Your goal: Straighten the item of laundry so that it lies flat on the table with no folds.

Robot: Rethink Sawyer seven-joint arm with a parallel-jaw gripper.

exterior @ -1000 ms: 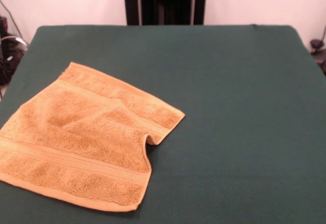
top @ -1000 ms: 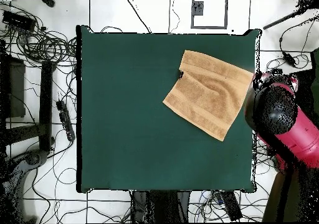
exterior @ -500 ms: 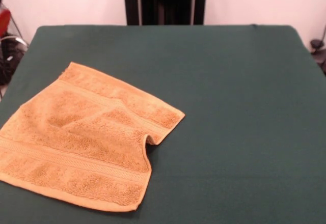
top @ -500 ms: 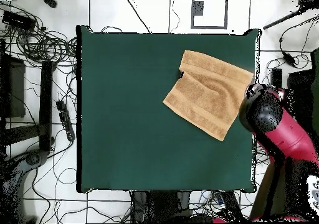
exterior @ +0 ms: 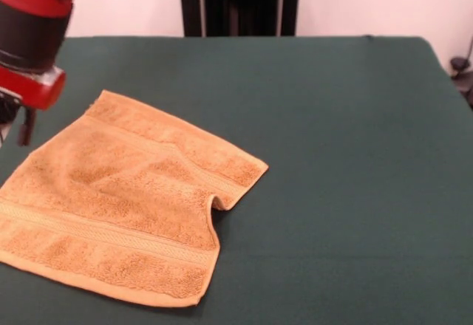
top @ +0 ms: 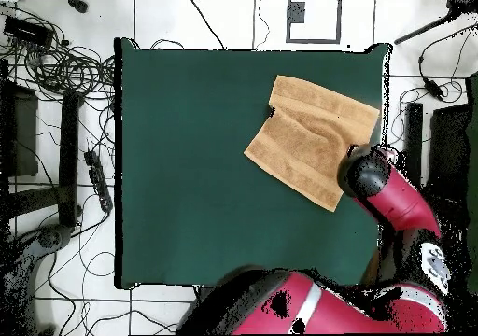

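The item of laundry, an orange-tan terry towel with woven bands, lies on the left part of the green table. Its right side is creased, with one corner tucked in at a small fold. In the overhead view the towel sits near the table's upper right corner. The red and black arm reaches in at the front view's top left, and its gripper hangs just over the towel's far left edge. Overhead, the gripper's end covers the towel's right edge. Its state is hidden.
The towel's left side reaches the table's left edge in the front view. Cables and a black stand lie on the floor beside the table in the overhead view.
The arm has swung in from beside the table to over the towel's edge. The towel has not moved.
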